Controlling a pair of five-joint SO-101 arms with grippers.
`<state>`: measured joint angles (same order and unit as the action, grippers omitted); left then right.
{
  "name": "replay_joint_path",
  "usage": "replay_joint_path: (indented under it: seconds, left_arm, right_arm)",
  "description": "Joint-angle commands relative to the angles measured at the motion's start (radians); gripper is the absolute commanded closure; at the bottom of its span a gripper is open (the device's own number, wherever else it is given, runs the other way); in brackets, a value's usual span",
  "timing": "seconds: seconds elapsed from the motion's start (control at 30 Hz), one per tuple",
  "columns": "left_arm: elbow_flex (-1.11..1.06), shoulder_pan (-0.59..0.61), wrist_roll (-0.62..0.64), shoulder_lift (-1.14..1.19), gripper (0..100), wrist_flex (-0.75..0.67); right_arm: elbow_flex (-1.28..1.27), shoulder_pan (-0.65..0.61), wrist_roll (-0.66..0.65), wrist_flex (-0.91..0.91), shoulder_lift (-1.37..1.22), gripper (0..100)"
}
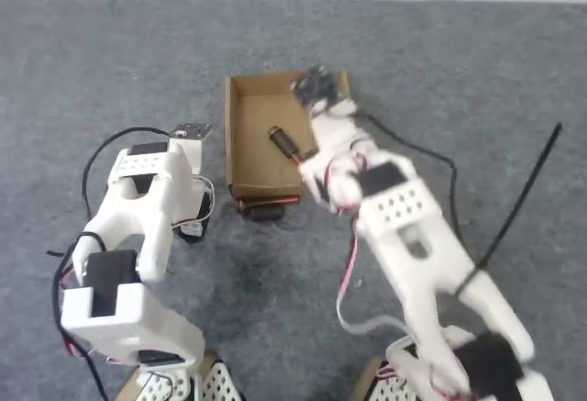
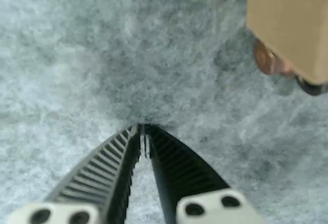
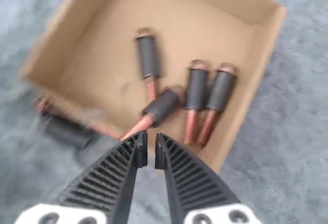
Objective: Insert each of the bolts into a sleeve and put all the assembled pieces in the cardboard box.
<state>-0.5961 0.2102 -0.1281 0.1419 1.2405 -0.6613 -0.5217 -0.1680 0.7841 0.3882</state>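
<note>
The left gripper point(image 2: 142, 129), pressed together and empty, rests on grey carpet point(image 2: 102, 55). A bolt point(image 1: 268, 202) and a dark sleeve point(image 3: 64, 129) lie just outside the cardboard box point(image 3: 97, 65), against its wall. Inside the box lie four sleeved bolts point(image 3: 147, 55). The right gripper point(image 3: 148, 149), nearly closed on nothing, hovers over the box's rim.

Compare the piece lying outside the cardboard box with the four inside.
The outside piece lies on the grey carpet beside a wall of the cardboard box; the four inside pieces rest on its floor. It lies along that wall; they lie at angles to it. All show a dark sleeve and copper bolt.
</note>
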Motion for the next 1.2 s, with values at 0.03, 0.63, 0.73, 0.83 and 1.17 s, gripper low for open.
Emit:
replay_joint_path:
  seconds: [0.03,0.63,0.73,0.83,1.17]
  left_arm:
    - [0.007,0.021,-0.009,-0.044,98,-0.048]
    - [-0.001,0.110,-0.009,-0.141,98,-0.049]
    - [-0.012,0.169,-0.008,-0.186,98,-0.081]
    - [-0.008,0.153,-0.005,-0.166,98,-0.081]
    - [0.090,0.172,-0.003,-0.060,98,-0.046]
  right_arm:
    - [-0.121,-0.091,-0.038,0.007,0.223,99.1]
    - [-0.265,-0.315,-0.215,-0.016,0.148,98.8]
    - [-0.232,-0.315,-0.216,-0.018,0.093,98.8]
    - [-0.203,-0.315,-0.226,-0.018,0.039,98.7]
    - [-0.098,-0.331,-0.370,-0.068,-0.147,86.2]
